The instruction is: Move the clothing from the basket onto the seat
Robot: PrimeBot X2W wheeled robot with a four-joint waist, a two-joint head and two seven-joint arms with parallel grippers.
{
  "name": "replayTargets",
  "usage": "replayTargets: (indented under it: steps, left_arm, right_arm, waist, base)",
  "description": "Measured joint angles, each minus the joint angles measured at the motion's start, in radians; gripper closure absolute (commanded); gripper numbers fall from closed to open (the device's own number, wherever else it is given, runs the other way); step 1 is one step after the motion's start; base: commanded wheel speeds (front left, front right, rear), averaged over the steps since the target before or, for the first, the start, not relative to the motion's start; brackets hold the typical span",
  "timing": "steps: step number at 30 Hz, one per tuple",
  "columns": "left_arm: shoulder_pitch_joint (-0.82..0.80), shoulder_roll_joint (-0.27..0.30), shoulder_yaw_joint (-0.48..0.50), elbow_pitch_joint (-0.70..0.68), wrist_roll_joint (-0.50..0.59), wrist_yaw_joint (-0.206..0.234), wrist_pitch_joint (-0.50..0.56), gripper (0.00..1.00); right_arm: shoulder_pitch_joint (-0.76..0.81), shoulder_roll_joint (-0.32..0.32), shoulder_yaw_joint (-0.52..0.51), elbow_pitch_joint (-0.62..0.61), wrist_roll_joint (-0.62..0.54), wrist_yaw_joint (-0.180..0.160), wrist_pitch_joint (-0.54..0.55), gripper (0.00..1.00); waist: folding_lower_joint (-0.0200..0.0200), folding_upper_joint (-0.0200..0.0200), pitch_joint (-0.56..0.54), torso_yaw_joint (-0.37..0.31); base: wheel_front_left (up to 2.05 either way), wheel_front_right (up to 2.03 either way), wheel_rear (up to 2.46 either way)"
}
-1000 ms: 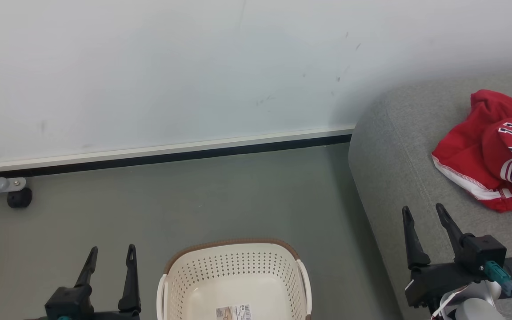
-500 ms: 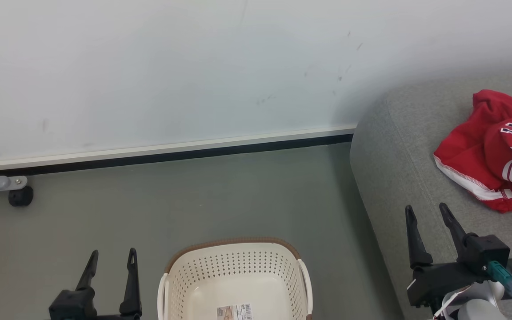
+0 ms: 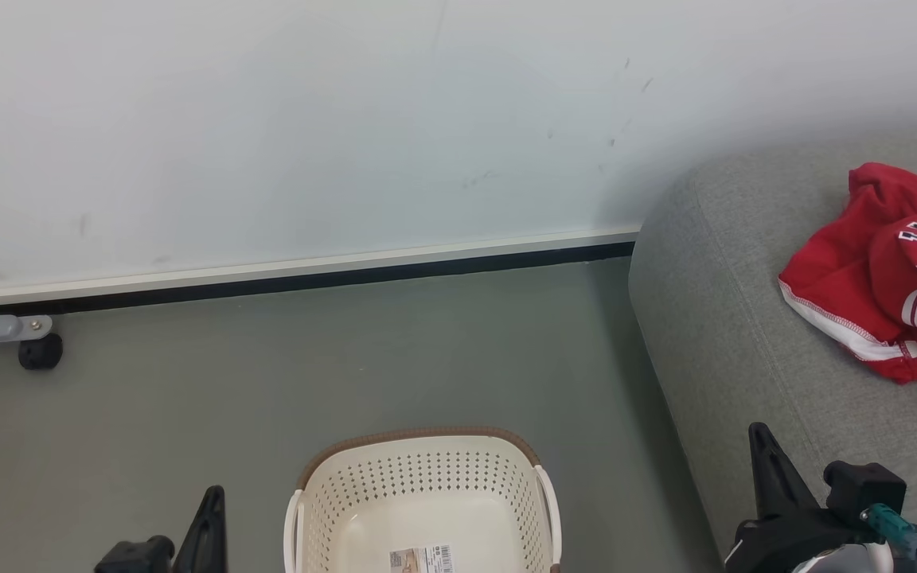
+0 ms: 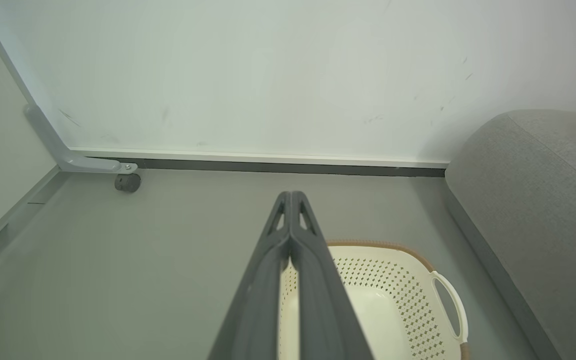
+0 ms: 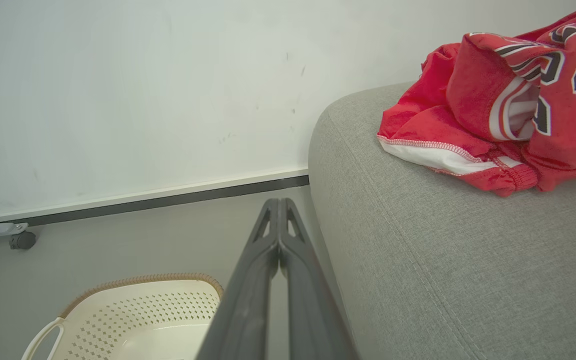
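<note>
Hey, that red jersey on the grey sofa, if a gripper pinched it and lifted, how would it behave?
Probably floppy: the red jersey lies crumpled in soft folds on the sofa, so it would likely hang limp. It looks thin, so likely light. Pushed, it would probably bunch rather than slide on the woven cover.

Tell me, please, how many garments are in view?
1: a red jersey lies crumpled on the sofa. The basket shows none, though its near end is out of frame.
</note>
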Motion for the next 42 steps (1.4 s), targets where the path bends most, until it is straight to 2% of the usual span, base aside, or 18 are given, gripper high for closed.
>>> replayTargets:
  steps: [42]
  left_arm:
    - [-0.067, -0.035, 0.099, 0.073, -0.579, -0.100, 0.095, 1.00]
  right_arm:
    - [0.001, 0.067, -0.186, -0.021, 0.549, 0.101, 0.143, 1.00]
  waist:
    - [0.0000, 0.0000, -0.012, 0.022]
  base:
    - [0.00, 0.00, 0.00]
